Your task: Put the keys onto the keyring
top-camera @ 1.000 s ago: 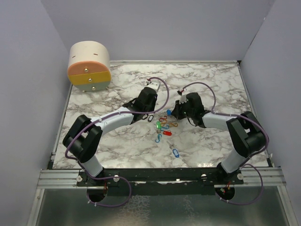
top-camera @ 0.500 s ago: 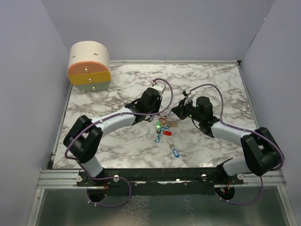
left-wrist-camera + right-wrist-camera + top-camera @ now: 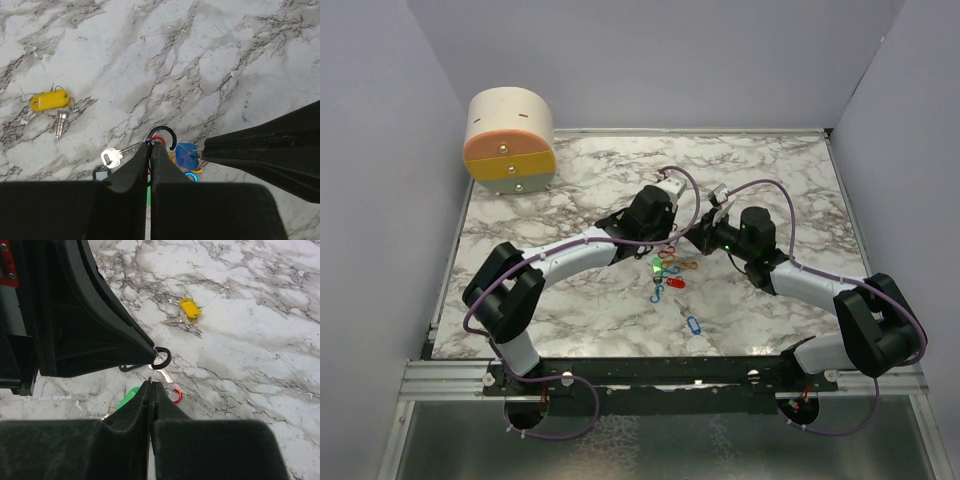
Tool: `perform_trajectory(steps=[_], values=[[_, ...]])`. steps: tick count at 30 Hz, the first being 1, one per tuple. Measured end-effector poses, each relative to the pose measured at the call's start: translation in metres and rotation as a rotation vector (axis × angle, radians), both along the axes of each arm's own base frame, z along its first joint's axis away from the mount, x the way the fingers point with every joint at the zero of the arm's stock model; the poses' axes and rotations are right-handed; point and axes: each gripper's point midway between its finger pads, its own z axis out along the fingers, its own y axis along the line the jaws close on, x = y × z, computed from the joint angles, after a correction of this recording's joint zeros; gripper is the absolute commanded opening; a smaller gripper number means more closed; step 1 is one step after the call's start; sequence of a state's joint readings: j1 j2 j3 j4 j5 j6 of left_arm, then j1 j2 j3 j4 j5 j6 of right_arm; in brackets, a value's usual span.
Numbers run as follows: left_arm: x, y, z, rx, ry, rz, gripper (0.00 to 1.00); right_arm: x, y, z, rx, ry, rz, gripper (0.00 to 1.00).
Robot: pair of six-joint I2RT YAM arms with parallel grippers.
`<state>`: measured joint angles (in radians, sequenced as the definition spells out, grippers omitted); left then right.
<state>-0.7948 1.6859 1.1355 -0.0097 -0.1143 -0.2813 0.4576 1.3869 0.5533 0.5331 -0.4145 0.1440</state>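
Wrist views, not the overhead, show left pincer point(image 3: 151, 145) gripping keyring point(image 3: 165, 129), right pincer point(image 3: 150, 385) closed, perhaps on blue key point(image 3: 186, 154).

Holds the left arm stretched forward and rightward, left gripper point(image 3: 151, 145) clamped tight; keeps the right arm bent inward, right gripper point(image 3: 150, 384) likewise closed, both tips almost meeting, pointed toward each other.

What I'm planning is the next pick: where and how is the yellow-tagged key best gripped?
Probably by the yellow tag, pinched across its narrow width from straight above. It lies flat on the table, apart from the other keys, and looks bulkier than the thin metal blade beside it, which offers little to pinch.
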Motion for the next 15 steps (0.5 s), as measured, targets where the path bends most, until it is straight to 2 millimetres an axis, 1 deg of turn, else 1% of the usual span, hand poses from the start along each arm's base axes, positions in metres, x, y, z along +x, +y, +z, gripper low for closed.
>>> perform_trajectory(steps=[4,7,10,15], values=[[-0.0020,-0.0057,-0.0008,0.001,0.001,-0.014,0.00,-0.0002,0.0011,0.0014,0.003,-0.007,0.005,0.01],[-0.0024,-0.0100,-0.0049,0.008,0.005,-0.022,0.00,0.0002,0.0011,0.0021,0.003,-0.011,0.005,0.01],[-0.0045,-0.0105,-0.0085,0.017,0.013,-0.026,0.00,-0.0002,0.0020,0.0025,0.001,-0.016,0.009,0.01],[-0.0056,-0.0112,-0.0088,0.018,0.014,-0.029,0.00,-0.0005,0.0027,0.0027,0.000,-0.020,0.012,0.01]])
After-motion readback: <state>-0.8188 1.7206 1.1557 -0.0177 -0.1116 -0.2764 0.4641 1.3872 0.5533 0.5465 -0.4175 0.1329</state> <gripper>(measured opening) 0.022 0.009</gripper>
